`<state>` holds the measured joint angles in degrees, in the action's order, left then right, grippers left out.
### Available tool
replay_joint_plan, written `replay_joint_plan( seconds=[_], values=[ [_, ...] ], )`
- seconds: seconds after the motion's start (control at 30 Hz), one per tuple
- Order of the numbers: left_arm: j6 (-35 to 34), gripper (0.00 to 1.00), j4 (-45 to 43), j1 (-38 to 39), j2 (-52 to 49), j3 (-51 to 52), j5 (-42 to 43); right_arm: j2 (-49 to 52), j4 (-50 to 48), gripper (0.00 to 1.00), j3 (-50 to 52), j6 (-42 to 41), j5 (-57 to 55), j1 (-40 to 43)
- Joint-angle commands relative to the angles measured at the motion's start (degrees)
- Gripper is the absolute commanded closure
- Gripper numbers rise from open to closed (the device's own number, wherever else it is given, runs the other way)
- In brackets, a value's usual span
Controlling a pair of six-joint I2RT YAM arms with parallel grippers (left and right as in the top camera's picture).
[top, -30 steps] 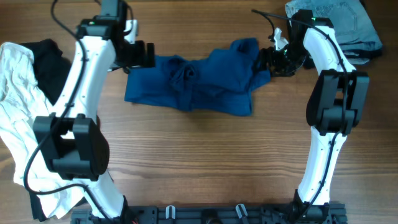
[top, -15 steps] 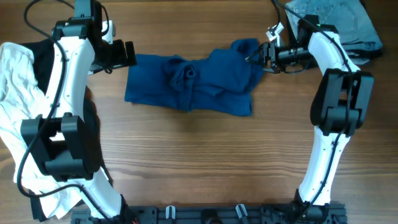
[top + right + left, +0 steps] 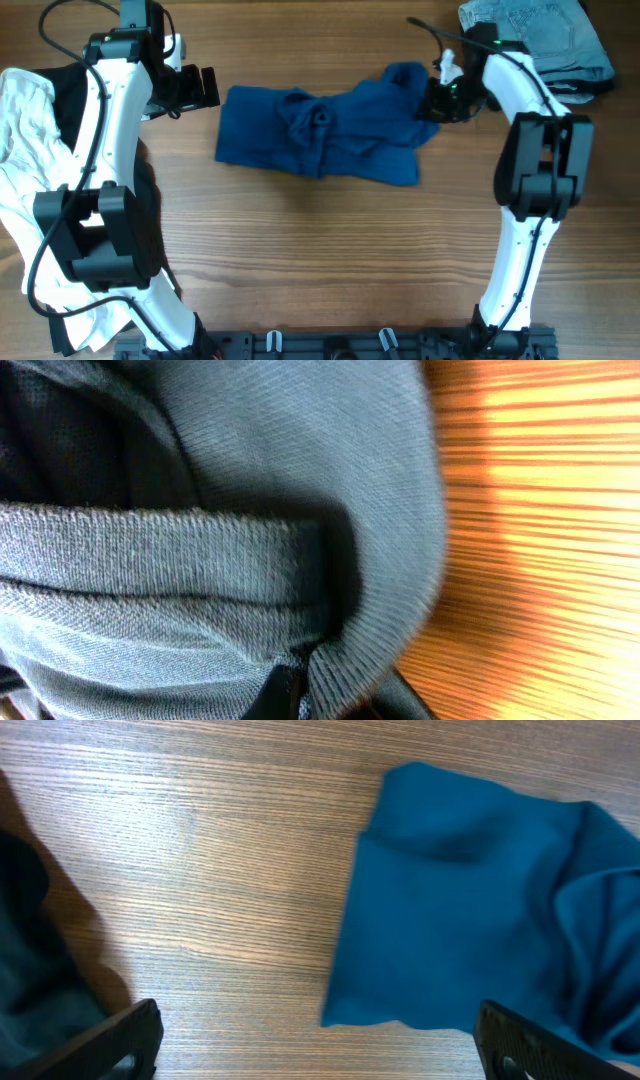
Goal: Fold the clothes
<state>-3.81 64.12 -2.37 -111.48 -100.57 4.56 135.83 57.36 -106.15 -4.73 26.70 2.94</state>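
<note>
While the right gripper (image 3: 431, 100) pinches the right edge of the blue shirt (image 3: 330, 130), its fingers pressed together on a fold of cloth, the left gripper (image 3: 212, 88) hangs with its fingers spread wide just beside the shirt's opposite edge. It does not touch the shirt, and a narrow strip of bare table (image 3: 300, 260) lies between them. The shirt lies crumpled across the far middle of the table, bunched into a knot near its centre and flatter toward its left end. In the right wrist view the cloth of the shirt fills the left two thirds of the picture, and one fold runs down between the two dark fingertips. In the left wrist view the flat left corner of the shirt lies ahead of the two spread fingertips, on the wood.

Counted, there are three garments to fold: one blue shirt, one white shirt (image 3: 22, 130) and one black garment (image 3: 72, 98). There is also one pair of jeans (image 3: 540, 35), and two arms.

The white shirt and the black garment are heaped together along the table's left edge, well apart from the blue shirt, and the left arm rises over them. The jeans lie at the far right corner, just behind the right arm and clear of the blue shirt.
</note>
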Motion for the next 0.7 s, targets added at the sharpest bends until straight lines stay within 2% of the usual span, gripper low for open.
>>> replay_joint_plan(
  seconds=[0.0,0.1,0.2,0.33,0.37,0.43,0.53,0.67],
  values=[
    [-1.0,0.00,0.0,-0.1,0.6,-0.4,0.5,-7.2,1.7,0.96,0.4,4.7,-0.9,6.8],
    [-1.0,0.00,0.0,-0.1,0.6,-0.4,0.5,-13.8,4.0,0.96,0.4,7.7,0.6,9.8],
    [-1.0,0.00,-0.4,-0.1,0.6,-0.4,0.2,-17.9,5.0,0.96,0.4,7.8,2.2,6.6],
    [-1.0,0.00,-0.9,-0.1,0.6,-0.4,0.3,-19.7,3.5,0.96,0.4,5.6,3.1,-7.3],
    [-1.0,0.00,-1.1,-0.1,0.6,-0.4,0.3,-19.7,0.9,0.96,0.4,3.3,2.7,-14.1],
    [-1.0,0.00,-1.6,-0.1,0.6,-0.4,0.3,-19.7,-3.3,0.96,0.4,0.6,1.2,-20.3],
    [-0.9,0.00,-1.8,-0.1,0.6,-0.4,0.2,-19.7,-6.3,0.96,0.4,-0.9,-2.9,-27.8],
    [-1.0,0.00,-2.0,-0.1,0.2,-0.4,0.3,-18.9,-8.6,0.95,0.4,-1.5,-7.0,-32.8]
  ],
)
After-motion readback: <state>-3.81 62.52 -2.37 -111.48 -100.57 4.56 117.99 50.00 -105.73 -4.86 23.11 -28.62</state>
